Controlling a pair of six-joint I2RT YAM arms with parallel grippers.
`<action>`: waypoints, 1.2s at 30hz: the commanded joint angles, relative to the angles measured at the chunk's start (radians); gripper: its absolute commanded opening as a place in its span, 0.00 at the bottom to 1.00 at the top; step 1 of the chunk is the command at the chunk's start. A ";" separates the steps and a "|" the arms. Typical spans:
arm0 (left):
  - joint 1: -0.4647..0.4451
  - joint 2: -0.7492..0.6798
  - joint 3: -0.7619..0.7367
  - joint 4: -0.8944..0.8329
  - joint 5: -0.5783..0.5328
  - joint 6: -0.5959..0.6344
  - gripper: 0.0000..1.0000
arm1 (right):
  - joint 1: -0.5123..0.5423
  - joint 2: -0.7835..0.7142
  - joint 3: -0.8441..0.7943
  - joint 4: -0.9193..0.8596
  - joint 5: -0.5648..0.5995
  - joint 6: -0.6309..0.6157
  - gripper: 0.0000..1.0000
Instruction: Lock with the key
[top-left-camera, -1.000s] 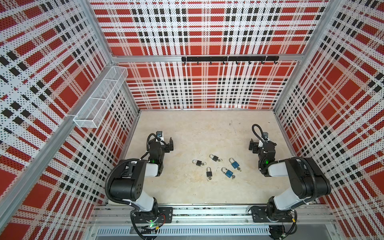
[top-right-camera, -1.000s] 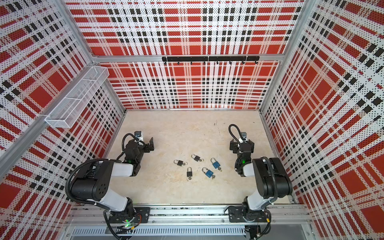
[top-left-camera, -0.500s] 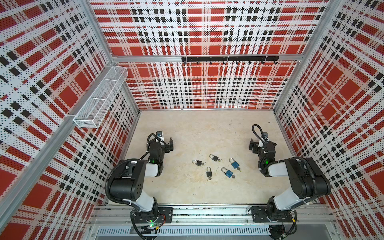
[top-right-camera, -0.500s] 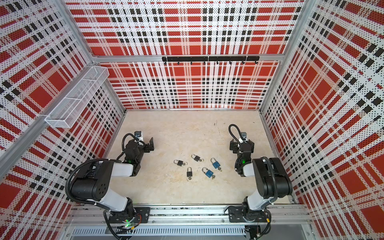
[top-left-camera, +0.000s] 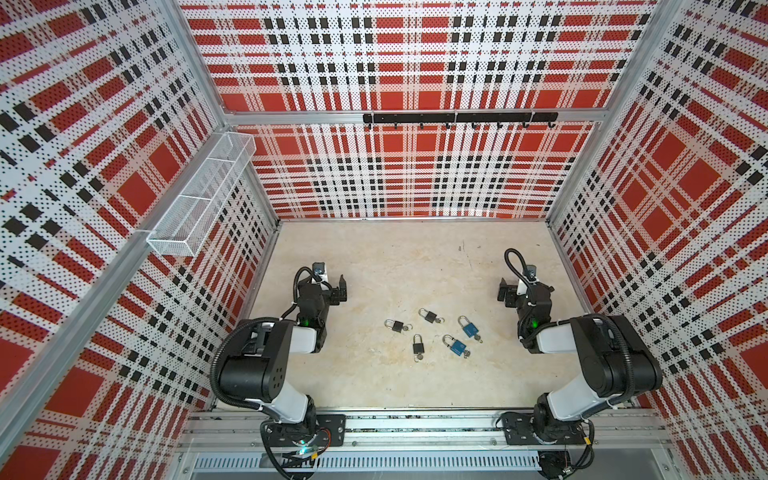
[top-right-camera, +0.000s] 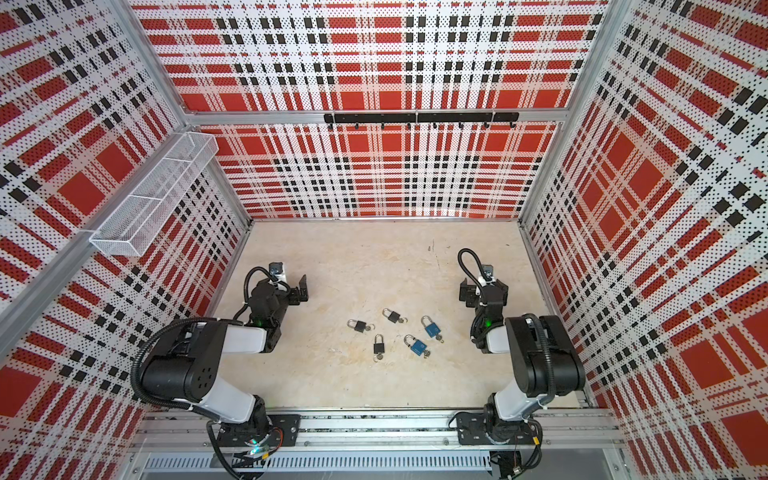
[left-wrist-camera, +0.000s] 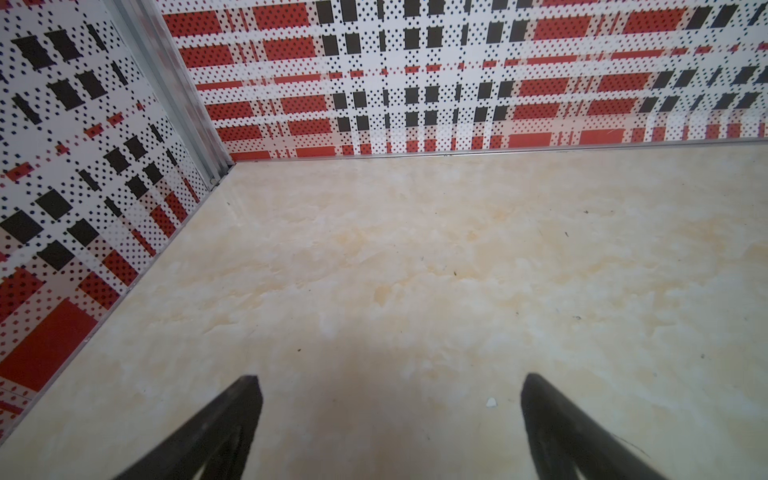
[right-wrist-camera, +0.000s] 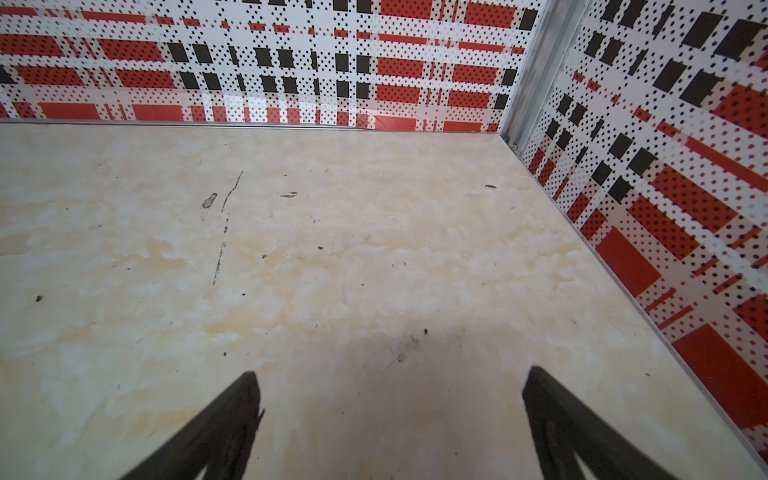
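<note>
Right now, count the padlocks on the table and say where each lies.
5, clustered near the middle of the table: left black padlock, back black padlock, front black padlock, right blue padlock, front blue padlock. None seems hidden.

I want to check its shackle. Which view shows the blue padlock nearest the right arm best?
A top view: the blue padlock lies unobstructed on the table. Both top views show it alike, small; the wrist views miss it.

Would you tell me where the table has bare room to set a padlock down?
Bare: the back half of the table, from the back wall to the padlocks; also the front strip between padlocks and rail. Crowded: the middle, where five padlocks cluster.
</note>
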 joint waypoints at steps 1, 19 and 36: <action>-0.004 -0.005 0.002 0.019 -0.025 -0.010 0.94 | -0.004 -0.003 0.016 0.032 -0.016 0.001 0.98; -0.280 -0.341 0.361 -0.801 -0.255 -0.330 0.73 | 0.320 -0.359 0.343 -0.987 0.086 0.110 0.65; -0.396 -0.424 0.333 -0.927 -0.140 -0.421 0.60 | 0.436 -0.302 0.317 -1.270 -0.130 0.303 0.64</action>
